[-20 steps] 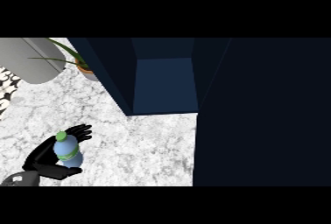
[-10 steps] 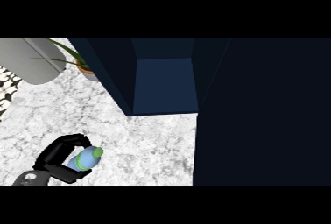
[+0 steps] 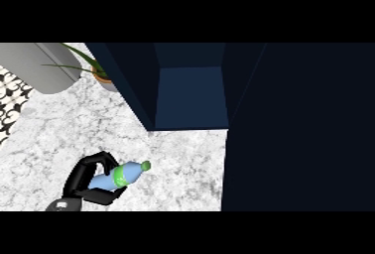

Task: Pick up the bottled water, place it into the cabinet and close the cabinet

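Note:
The bottled water (image 3: 121,176), pale blue with a green band and green cap, is in the head view at the lower left, over the marble counter (image 3: 66,129). It lies tilted, cap pointing up and right toward the cabinet. My left hand (image 3: 86,174) is shut on it, fingers curled over its far side and thumb under its near side, hiding its base. The dark blue cabinet (image 3: 192,96) stands open at the upper middle, its inside bare. Its dark door (image 3: 300,129) fills the right side. My right hand does not show.
A potted plant (image 3: 99,74) stands just left of the cabinet's front corner. A grey rounded object (image 3: 44,64) sits at the upper left, with a patterned black-and-white surface (image 3: 11,99) at the left edge.
The bottle has tipped from nearly upright to slanting, cap now toward the cabinet. My left hand has shifted right with it.

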Controlling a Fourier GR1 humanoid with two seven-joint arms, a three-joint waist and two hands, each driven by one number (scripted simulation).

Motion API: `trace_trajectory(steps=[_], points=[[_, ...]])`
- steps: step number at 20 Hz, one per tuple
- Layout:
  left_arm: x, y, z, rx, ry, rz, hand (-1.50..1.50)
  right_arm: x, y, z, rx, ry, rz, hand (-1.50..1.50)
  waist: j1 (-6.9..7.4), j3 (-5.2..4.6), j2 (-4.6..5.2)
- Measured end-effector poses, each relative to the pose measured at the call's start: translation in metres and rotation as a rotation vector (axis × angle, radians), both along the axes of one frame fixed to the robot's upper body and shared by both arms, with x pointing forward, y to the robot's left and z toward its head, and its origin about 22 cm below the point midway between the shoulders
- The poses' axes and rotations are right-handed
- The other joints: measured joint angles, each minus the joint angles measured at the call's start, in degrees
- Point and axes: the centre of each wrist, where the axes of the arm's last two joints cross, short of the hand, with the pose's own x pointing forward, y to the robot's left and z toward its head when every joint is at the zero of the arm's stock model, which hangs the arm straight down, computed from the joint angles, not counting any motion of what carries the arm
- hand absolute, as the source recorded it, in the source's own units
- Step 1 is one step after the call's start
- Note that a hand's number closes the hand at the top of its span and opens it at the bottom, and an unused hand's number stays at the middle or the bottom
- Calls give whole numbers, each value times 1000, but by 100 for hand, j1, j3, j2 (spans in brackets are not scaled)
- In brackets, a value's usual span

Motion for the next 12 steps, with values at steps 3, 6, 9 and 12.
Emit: trace_trajectory(steps=[3, 6, 9, 12], points=[[2, -16, -5, -26, -27, 48, 150, -1, 0, 0, -3, 7, -3, -150, 27, 17, -4], [7, -35, -5, -51, -45, 52, 150, -2, -1, 1, -7, 6, -2, -150, 51, 21, -12], [17, -62, -3, -97, -48, 34, 150, -4, -2, 0, -13, 9, 3, -150, 32, 7, -16], [25, -90, 2, -157, -51, 13, 150, -7, -4, 0, -22, 11, 3, -150, 15, -21, -10]])
